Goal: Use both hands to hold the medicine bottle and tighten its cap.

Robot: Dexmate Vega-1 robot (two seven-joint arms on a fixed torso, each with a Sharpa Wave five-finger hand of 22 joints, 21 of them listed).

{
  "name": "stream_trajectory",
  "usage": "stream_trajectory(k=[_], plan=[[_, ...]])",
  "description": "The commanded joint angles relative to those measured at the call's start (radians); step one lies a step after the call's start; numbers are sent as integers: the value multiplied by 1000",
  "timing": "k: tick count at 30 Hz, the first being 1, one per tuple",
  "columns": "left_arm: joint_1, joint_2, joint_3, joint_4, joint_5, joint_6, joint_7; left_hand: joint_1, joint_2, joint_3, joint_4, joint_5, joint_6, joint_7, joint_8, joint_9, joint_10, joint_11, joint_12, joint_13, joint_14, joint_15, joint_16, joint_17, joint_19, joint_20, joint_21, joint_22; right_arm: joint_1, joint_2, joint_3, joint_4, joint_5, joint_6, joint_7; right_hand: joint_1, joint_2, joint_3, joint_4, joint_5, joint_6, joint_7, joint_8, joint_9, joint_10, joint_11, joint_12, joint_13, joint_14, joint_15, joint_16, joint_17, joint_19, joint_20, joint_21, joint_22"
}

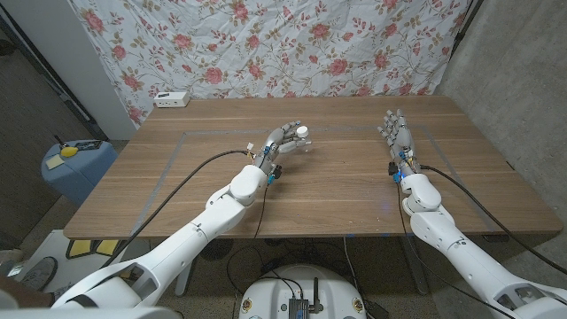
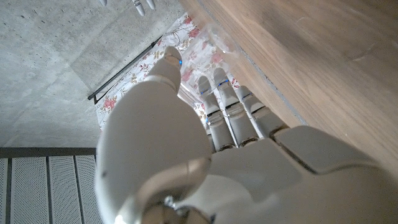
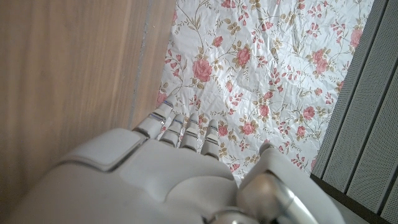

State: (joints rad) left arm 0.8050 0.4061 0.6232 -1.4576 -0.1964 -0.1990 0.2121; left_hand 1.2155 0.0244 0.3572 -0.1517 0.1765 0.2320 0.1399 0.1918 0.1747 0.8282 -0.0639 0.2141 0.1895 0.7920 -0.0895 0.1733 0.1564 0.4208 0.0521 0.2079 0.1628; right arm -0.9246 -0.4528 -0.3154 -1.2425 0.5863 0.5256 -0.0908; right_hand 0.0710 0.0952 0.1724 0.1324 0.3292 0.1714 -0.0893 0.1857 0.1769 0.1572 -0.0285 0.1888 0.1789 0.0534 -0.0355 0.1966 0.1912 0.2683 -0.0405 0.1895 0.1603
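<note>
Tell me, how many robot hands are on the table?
2. The left hand is near the table's middle, its fingers around a small see-through bottle with a white cap. The right hand is over to the right, holding nothing.

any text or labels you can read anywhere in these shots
None can be read.
The medicine bottle in the left hand: any label is too small to make out.
The white box at the table's far corner: dark marks, too blurred to read.
</note>
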Motion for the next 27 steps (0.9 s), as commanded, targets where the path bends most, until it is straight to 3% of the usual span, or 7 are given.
stream_trajectory(k=[1,5,13,20,27], plan=[[19,-9,-14,-28,-42,-6,-3,7,4,19,-2,2,-9,39,-6,3,89,-77,-8,4,13,-95,-4,1,78,99,13,2,-1,-11,-1,-18,-8,-11,-3,-6,2,-1,-3,7,4,10,4,3,9,-3,1,4,2,-21,-1,3,6,-53,-4,6],[23,-17,-20,-33,-59,-12,-3,10,2,27,-4,2,-13,42,-6,3,87,-68,-11,6,11,-82,-5,0,135,134,21,4,1,-14,-2,-21,-12,-13,-2,-6,2,-1,-4,7,4,11,4,3,9,-2,1,4,2,-21,-1,3,6,-53,-4,6],[26,-25,-24,-42,-76,-15,-2,23,1,43,-8,3,-14,51,-5,3,90,-51,-10,8,8,-63,-4,1,244,147,39,5,-6,-25,-2,-42,-22,-21,-12,-5,2,-1,-4,7,5,11,4,3,11,-1,2,4,1,-22,-1,2,6,-53,-4,6],[25,-22,-25,-72,-93,29,-3,22,1,48,-6,3,-19,47,-6,3,83,-50,-13,9,2,-58,-5,3,271,155,39,5,-19,-61,-8,-92,-55,-61,-30,-5,2,-1,-4,7,4,10,4,3,10,-1,1,4,3,-21,0,2,6,-51,-4,6],[15,4,-16,-138,-74,138,19,20,-2,49,-5,3,-20,44,-6,3,85,-53,-12,9,5,-60,-3,3,276,161,35,4,-33,-105,-15,-157,-91,-118,-49,-5,0,-2,-4,7,4,10,3,3,10,-1,1,4,3,-22,0,2,6,-49,-4,6]])
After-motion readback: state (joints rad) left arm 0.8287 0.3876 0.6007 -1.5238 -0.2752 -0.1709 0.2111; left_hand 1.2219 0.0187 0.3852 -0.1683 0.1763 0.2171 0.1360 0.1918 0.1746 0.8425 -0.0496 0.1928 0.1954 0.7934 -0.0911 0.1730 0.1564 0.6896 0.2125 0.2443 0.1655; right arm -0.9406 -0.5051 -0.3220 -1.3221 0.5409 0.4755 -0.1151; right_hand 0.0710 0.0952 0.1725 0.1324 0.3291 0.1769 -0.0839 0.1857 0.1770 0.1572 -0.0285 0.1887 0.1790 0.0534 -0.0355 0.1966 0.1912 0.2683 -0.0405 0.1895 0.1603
